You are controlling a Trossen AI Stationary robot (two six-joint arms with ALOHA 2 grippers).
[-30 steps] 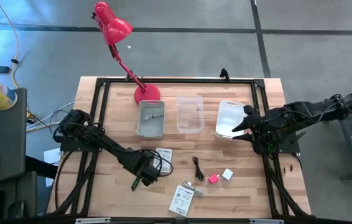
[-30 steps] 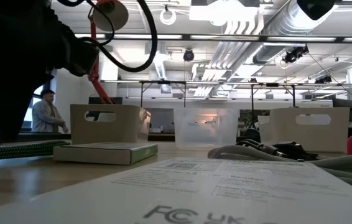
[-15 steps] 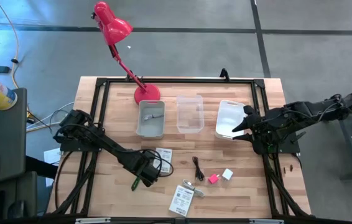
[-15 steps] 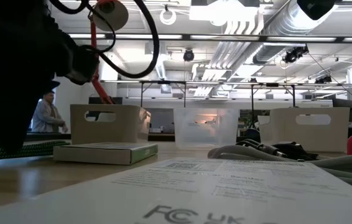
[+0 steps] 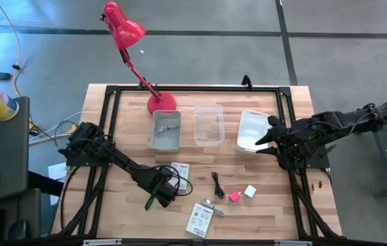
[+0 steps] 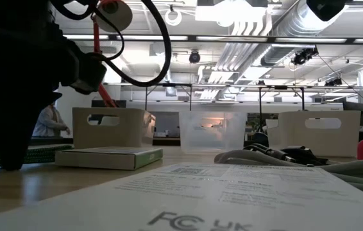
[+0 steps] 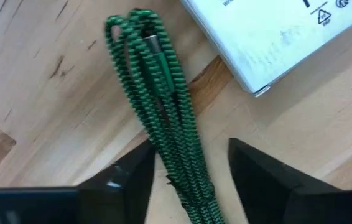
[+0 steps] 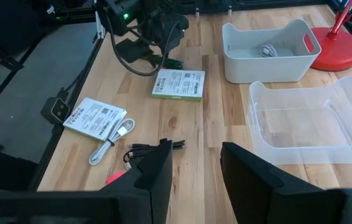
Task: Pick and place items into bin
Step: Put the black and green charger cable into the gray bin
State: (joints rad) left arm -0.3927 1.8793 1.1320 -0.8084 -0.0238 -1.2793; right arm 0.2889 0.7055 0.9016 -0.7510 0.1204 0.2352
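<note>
A green braided cable bundle (image 7: 157, 93) lies on the wood at the near left (image 5: 154, 200). My left gripper (image 7: 190, 144) points down over it, open, with one finger on each side of the bundle's near end. I cannot tell whether either finger touches it. A flat white box (image 7: 275, 37) lies just beside it. My right gripper (image 8: 196, 155) hangs open and holds nothing, above the right side by the white bin (image 5: 254, 130). A black cable (image 5: 217, 184), a pink cube (image 5: 234, 197), a white cube (image 5: 249, 191) and a printed card (image 5: 199, 220) lie near the front.
Three bins stand in a row at mid-table: a grey one (image 5: 154, 133) with a small item inside, a clear one (image 5: 208, 125) and the white one. A red desk lamp (image 5: 161, 102) stands behind the grey bin. A black frame borders the table.
My left gripper has sunk toward the table over the green cable bundle, still pointing down. The cable and the other items have stayed where they were.
</note>
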